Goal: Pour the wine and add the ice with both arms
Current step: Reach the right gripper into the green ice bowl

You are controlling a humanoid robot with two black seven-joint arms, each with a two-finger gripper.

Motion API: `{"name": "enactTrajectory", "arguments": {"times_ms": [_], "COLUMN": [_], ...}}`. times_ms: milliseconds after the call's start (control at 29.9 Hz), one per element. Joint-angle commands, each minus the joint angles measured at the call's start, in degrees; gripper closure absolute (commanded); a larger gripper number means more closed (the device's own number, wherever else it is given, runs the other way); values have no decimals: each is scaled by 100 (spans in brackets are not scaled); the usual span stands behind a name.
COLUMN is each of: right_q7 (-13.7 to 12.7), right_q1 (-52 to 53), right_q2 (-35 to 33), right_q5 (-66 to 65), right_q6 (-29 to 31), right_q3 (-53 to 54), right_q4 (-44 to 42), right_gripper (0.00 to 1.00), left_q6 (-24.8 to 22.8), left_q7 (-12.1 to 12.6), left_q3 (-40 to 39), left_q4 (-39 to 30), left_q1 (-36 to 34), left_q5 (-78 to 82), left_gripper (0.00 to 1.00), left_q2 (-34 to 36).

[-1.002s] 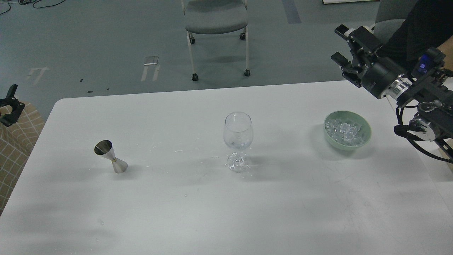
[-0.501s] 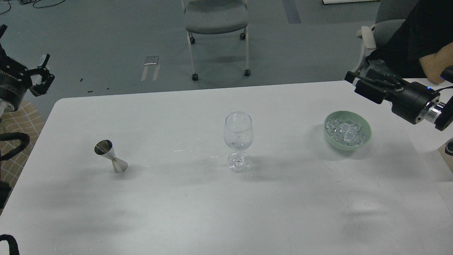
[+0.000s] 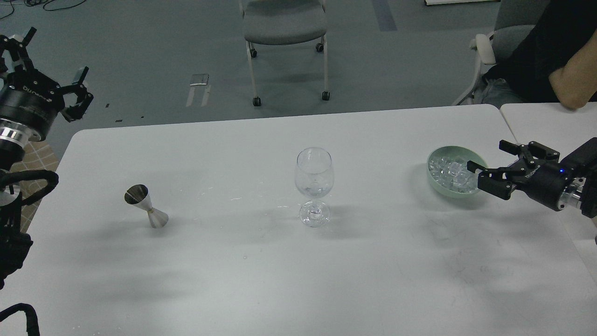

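Note:
A clear wine glass (image 3: 314,186) stands upright at the middle of the white table (image 3: 233,270), with what looks like a little clear liquid at the bottom of its bowl. A steel jigger (image 3: 146,212) stands to its left. A green bowl (image 3: 480,177) at the right holds several ice cubes (image 3: 450,170). My right gripper (image 3: 489,165) is open and empty, low at the bowl's right rim. My left gripper (image 3: 51,56) is open and empty, raised beyond the table's far left corner, well away from the jigger.
A grey wheeled chair (image 3: 284,23) stands on the floor behind the table. A person in black (image 3: 545,51) sits at the far right, forearm over a second white table (image 3: 536,121). A checked box (image 3: 37,158) sits off the left edge.
My right gripper has come down from high at the far right to the bowl's rim. My left arm has risen into view at the far left, fingers spread.

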Motion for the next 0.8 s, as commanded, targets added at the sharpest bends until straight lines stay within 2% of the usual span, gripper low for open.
{"name": "enactTrajectory", "arguments": {"times_ms": [0,67,167,267,769], "right_q7": [0,0,0,0,0], "right_q1": [57,153,259,321,409], "right_q2": [312,338,399,444,760], "right_q5": [-78,-114,-114,-114,-123], "right_q6": [7,7,7,7,25], "right_q3": [-120,-278,-489,-499,-710], "right_q4": [-234,-348,-454,-507,-806], "right_gripper": [12,23,32,36,37], "left_q6": [0,0,0,0,0], "left_q7": [1,1,1,1,1], "left_q3": [1,1,-8,1,-8], "left_q4": [-17,-17,-17,-26,-52], "left_q1": [0,0,0,9,18], "left_q5": [-1,-1,-1,-10,-10], "left_gripper": [2,2,2,2,2], "left_q2": [-41,-41,-50,-50,-68]}}
